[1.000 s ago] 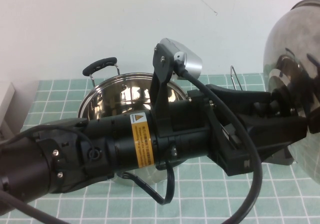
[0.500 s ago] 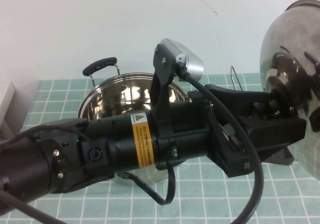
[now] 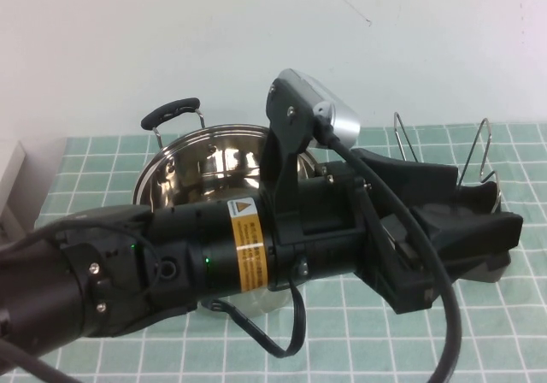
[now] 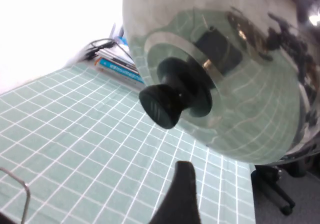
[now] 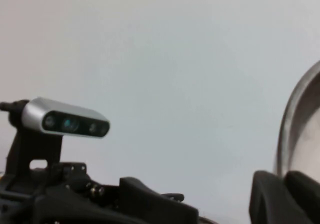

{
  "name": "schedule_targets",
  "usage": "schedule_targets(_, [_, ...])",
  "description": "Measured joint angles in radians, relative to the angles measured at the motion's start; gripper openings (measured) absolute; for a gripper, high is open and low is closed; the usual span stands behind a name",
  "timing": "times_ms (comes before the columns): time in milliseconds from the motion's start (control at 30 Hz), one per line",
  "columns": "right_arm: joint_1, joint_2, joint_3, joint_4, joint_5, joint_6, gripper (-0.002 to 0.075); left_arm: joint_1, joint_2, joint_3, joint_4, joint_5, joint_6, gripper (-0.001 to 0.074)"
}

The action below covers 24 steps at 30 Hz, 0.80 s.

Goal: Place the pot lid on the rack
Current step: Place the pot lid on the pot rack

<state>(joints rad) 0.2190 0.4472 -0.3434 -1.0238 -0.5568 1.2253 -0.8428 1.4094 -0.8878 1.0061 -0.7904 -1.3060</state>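
Over the right part of the green-and-white checked surface: left gripper, at the end of the black left arm stretched across the high view. Hovers above the small black rectangular plastic rack with its two upright silver wire loops. Jaws apart, nothing between them. One black fingertip shows in the left wrist view.

Behind the arm: deep shiny steel pot with black handles, standing open on the surface, left of the rack.

In the air, clear of the surface and not on the rack: round, domed, shiny stainless-steel pot lid, tilted up on edge, its black centre knob facing the left wrist camera. Shows in the wrist views only.

At the lid's rim: right gripper, jaws apparently closed on the edge of the lid, which rises from between the black fingers. Faces the silver camera on the left wrist.
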Motion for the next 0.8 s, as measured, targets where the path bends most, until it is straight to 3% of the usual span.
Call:
schedule_targets(200, [0.000,0.000,0.000,0.024,0.011,-0.019,0.0027,0.000,0.000,0.000,0.006,0.074,0.000,0.0581])
schedule_targets(267, [0.000,0.000,0.000,0.052,0.015,-0.032,0.0027,0.000,0.000,0.000,0.008,0.103,0.000,0.0546])
schedule_targets(367, [0.000,0.009,0.000,0.136,0.007,-0.056,0.0026,0.000,0.000,0.000,0.032,0.146,0.000,0.0398])
schedule_targets(433, [0.000,0.027,0.000,0.214,-0.031,-0.083,0.0026,0.000,0.000,0.000,0.074,0.173,0.000,0.0220])
schedule_targets(533, [0.000,0.082,0.000,0.349,-0.152,-0.126,0.0026,0.000,0.000,0.000,0.194,0.207,-0.012,0.0067])
schedule_targets(633, [0.000,0.176,0.000,0.488,-0.333,-0.142,0.0026,0.000,0.000,0.000,0.350,0.220,-0.118,0.0018])
schedule_targets(800, [0.000,0.382,0.000,0.612,-0.564,-0.157,0.0026,0.000,-0.006,0.000,0.648,0.221,-0.373,0.0004])
